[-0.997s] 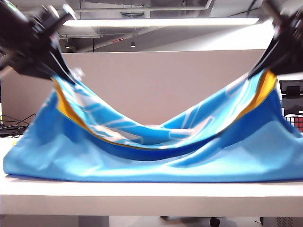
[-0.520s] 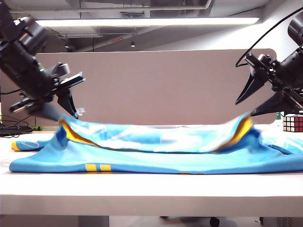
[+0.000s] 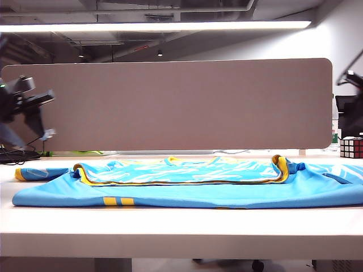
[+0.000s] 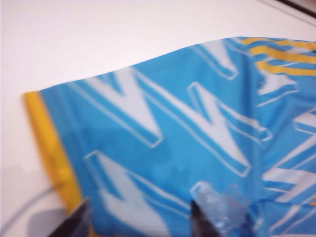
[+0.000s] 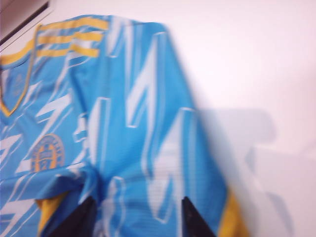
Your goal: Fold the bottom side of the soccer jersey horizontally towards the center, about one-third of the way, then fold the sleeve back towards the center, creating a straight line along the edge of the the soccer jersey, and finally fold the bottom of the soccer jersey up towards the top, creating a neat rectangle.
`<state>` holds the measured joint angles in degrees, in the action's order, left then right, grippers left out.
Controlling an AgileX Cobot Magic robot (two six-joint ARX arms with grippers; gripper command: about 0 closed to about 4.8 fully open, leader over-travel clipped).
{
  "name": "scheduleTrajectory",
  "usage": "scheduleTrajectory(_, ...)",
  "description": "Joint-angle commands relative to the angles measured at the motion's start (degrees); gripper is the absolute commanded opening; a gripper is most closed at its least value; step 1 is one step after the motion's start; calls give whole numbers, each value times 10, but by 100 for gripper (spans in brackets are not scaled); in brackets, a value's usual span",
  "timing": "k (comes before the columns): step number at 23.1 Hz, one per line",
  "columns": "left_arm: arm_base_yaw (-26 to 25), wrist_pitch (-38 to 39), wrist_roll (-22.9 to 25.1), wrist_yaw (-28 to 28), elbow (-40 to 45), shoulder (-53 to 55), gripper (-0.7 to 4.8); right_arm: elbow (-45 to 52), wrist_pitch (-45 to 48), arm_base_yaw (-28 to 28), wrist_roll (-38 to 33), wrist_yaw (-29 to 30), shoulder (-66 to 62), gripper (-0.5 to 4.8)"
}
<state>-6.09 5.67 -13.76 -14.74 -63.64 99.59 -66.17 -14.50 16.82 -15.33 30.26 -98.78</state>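
Note:
The soccer jersey (image 3: 187,195) lies flat on the white table (image 3: 170,229), sky blue with yellow bars (image 3: 118,201) at its near edge. A flap with white streaks and yellow lining (image 3: 181,170) rests folded over its middle. My left gripper (image 3: 28,133) hangs open at the far left, above and clear of the cloth. In the left wrist view the left gripper (image 4: 139,219) is open over the streaked jersey (image 4: 163,128) near its yellow hem (image 4: 49,143). The right gripper (image 5: 137,217) is open above the jersey (image 5: 128,123), holding nothing. Only a bit of the right arm (image 3: 350,79) shows at the exterior view's right edge.
A Rubik's cube (image 3: 351,147) stands on the table at the far right. A tall beige partition (image 3: 170,102) runs behind the table. Black cables (image 3: 17,153) lie at the back left. Bare tabletop (image 4: 98,34) borders the jersey.
Both grippers opened and let go of the lifted jersey edge. The flap dropped flat onto the jersey's middle. Both arms drew outward to the sides.

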Motion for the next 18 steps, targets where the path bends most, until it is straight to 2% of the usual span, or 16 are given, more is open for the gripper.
scheduleTrajectory(1, -21, 3, 14, 0, -3, 6, 314, -3, -3, 26, 5, 3, -12, 345)
scheduleTrajectory(8, -36, -2, 13, -37, -4, 61, 315, -2, -24, 27, 6, 5, -38, 346)
scheduleTrajectory(18, -35, -26, 9, -50, -5, 121, 314, -1, -68, 9, 21, 9, -86, 346)
